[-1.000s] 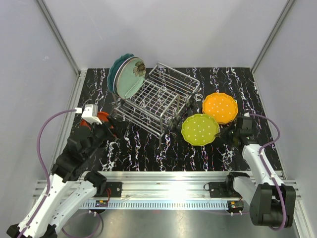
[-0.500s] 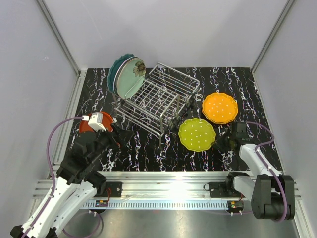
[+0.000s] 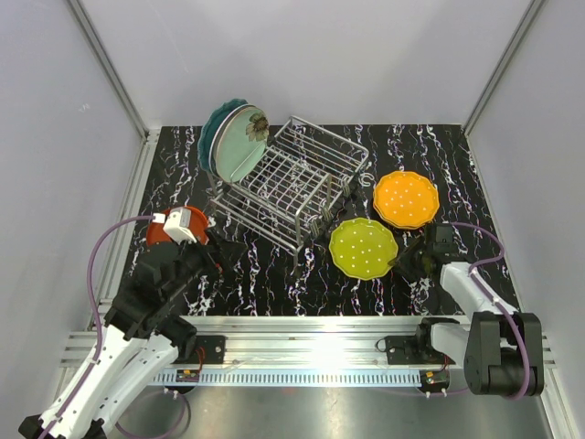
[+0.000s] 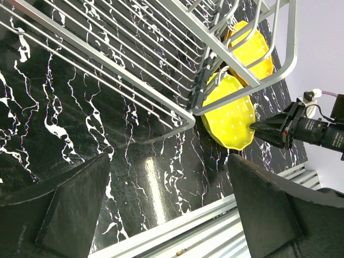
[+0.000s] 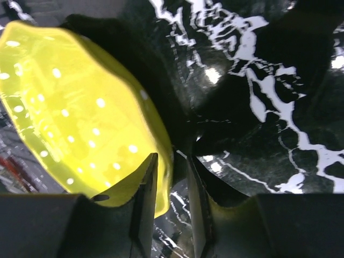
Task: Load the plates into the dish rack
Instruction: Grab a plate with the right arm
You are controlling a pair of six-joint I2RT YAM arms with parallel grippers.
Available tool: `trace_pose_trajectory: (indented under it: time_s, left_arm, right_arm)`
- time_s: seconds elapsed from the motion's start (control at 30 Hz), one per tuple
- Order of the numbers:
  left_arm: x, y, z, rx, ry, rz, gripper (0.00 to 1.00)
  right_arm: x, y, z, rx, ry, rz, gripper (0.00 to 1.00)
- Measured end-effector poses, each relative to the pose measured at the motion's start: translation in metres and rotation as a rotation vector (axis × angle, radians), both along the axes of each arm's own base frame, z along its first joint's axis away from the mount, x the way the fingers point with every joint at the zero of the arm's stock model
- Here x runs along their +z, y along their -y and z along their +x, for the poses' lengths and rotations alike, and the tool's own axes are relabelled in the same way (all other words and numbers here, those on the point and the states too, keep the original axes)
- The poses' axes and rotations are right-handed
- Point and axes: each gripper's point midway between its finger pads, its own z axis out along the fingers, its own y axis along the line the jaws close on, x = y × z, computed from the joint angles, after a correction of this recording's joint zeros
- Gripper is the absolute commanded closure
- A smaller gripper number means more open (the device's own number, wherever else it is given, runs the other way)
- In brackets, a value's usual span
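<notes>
A yellow-green dotted plate [image 3: 364, 248] lies tilted on the black marble table just right of the dish rack [image 3: 292, 183]. Its near rim [image 5: 161, 161] sits between the fingers of my right gripper [image 5: 171, 158]. The jaws stand slightly apart, with a dark gap between the rim and the right finger [image 5: 196, 204]. An orange dotted plate [image 3: 406, 198] lies flat behind it. Teal and mint plates [image 3: 233, 139] stand upright at the rack's left end. My left gripper [image 4: 169, 183] hangs wide open and empty over the table in front of the rack, above a red-orange plate [image 3: 157, 233].
The rack's wire side [image 4: 134, 70] fills the top of the left wrist view, with the yellow-green plate [image 4: 228, 110] past its corner. The aluminium rail [image 3: 311, 325] runs along the table's near edge. Grey walls enclose the table on three sides.
The yellow-green plate came down and slightly left with the right gripper, whose jaws then parted around its rim. The left arm swung its wrist over the red-orange plate, then held still.
</notes>
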Motion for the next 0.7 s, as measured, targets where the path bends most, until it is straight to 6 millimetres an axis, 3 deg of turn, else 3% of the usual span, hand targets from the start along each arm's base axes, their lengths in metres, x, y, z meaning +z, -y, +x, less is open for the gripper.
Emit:
trace_pose_trajectory:
  time_s: [0.17, 0.4, 0.7]
  left_arm:
    - [-0.001, 0.0, 0.0, -0.001, 0.001, 0.006, 0.06]
    - [-0.002, 0.0, 0.001, -0.003, -0.002, 0.013, 0.06]
    - [-0.002, 0.0, 0.001, -0.005, 0.0, 0.018, 0.06]
  right_arm:
    - [-0.007, 0.004, -0.001, -0.005, -0.022, -0.022, 0.66]
    - [-0.007, 0.005, 0.014, -0.007, -0.003, -0.031, 0.66]
    - [-0.007, 0.004, 0.023, 0.009, 0.011, -0.04, 0.85]
